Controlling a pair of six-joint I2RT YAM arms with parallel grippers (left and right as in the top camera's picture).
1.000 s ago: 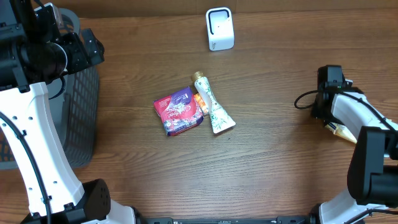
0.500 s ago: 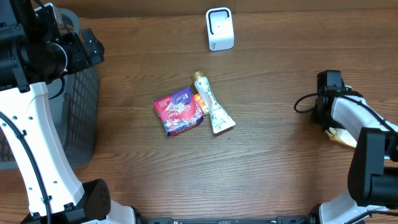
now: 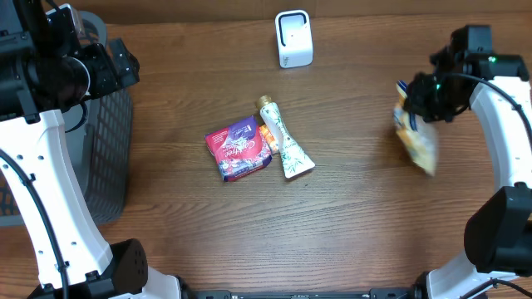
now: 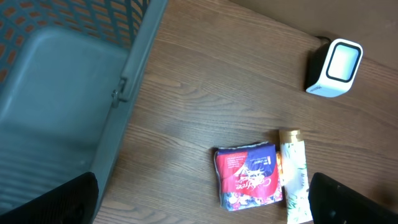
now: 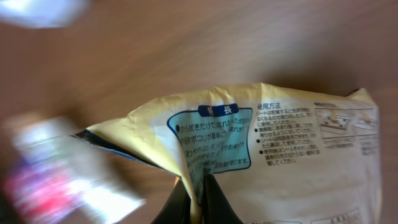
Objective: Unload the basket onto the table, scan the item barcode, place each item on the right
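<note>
Overhead, the brown wooden desk [image 3: 349, 232] is filling the whole view. A grey mesh basket [image 3: 112, 158] is standing at its left edge, and the left wrist view is looking down into its bare grey bottom.

The 2 white arms are reaching in from the near corners. The left arm [image 3: 41, 191] is rising along the basket, and the left hand [image 3: 112, 66] is hanging over the basket's far corner. Its 2 fingers [image 4: 56, 199] are spread wide and holding nothing.

The right arm [image 3: 507, 141] is bending in from the right side. The right hand [image 3: 418, 93] is pressed together and pinching a yellow packet [image 3: 416, 141] by a fold of its wrapper. The packet is hanging above the right side of the desk, smeared by motion in the overhead view. In the right wrist view it is showing a teal panel and small printed text on its face; no barcode is showing there.

A red and purple packet [image 3: 239, 149] is lying flat near the middle of the desk. A white tube [image 3: 283, 139] with a gold cap is lying just beside it on the right, touching it.

A small white scanner [image 3: 293, 38] is standing at the far edge, well apart from the yellow packet.
</note>
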